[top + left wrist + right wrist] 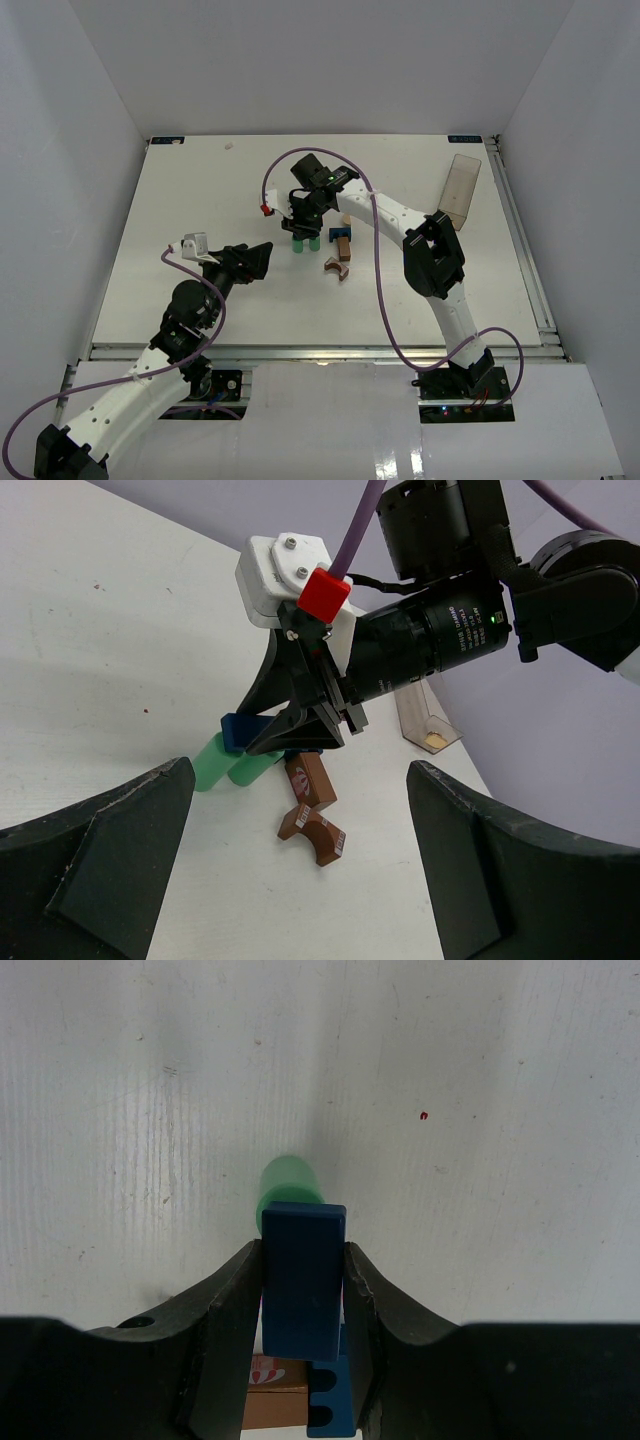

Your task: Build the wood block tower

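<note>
Two green cylinders [306, 243], upright, side by side. Right pincer [303, 1252] clamps blue plank [303, 1290] over them; an off-centre release may topple one. Left pincer [258, 256] wide, empty, near cylinders.

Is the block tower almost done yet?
Not yet. Two green cylinders stand side by side as the base. The right gripper holds a blue block over them. The brown arch and brown brick wait on the table, not on the tower.

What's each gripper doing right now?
Left gripper: open, holding nothing.
Right gripper: closed on a blue block.
</note>
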Controlling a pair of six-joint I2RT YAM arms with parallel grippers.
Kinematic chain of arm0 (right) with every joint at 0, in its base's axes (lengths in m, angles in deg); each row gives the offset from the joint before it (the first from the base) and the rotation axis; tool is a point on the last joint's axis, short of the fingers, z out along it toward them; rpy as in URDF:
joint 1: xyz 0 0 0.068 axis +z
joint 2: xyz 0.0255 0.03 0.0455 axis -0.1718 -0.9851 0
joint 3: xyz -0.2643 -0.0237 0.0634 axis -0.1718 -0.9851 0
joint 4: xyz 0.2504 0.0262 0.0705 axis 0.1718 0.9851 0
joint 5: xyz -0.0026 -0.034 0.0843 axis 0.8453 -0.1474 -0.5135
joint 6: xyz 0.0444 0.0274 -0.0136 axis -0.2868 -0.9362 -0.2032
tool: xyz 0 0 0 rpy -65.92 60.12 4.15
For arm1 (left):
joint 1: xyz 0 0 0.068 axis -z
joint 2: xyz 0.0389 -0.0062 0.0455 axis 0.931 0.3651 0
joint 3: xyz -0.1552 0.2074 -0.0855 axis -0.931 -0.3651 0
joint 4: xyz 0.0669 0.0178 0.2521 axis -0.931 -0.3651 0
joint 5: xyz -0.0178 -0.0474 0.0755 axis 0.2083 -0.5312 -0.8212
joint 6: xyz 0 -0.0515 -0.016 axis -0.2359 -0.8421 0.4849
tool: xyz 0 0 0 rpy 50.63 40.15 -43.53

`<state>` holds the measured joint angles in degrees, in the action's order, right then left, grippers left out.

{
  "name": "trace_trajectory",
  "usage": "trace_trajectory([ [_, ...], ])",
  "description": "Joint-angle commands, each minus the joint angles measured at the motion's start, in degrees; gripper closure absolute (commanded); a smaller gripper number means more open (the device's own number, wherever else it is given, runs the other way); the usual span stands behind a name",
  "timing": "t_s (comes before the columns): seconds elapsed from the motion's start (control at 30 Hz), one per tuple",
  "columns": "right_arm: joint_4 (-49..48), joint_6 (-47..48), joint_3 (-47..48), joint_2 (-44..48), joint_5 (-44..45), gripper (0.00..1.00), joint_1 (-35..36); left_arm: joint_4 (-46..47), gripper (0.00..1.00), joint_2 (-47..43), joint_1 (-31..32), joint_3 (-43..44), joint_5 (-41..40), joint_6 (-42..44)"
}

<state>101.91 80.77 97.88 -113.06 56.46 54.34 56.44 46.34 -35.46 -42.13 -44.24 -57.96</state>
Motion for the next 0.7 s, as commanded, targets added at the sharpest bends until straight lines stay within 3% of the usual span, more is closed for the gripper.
trace_trajectory([
  [0.0, -0.1, 0.0, 2.0, -0.4, -0.2, 0.67, 0.4, 1.0, 0.02, 0.0, 0.1, 0.2, 0.9, 0.2],
  [0.67, -0.1, -0.1, 2.0, -0.6, 0.8, 0.56, 0.5, 1.2, 0.02, 0.2, 0.1, 0.1, 1.0, 0.2],
])
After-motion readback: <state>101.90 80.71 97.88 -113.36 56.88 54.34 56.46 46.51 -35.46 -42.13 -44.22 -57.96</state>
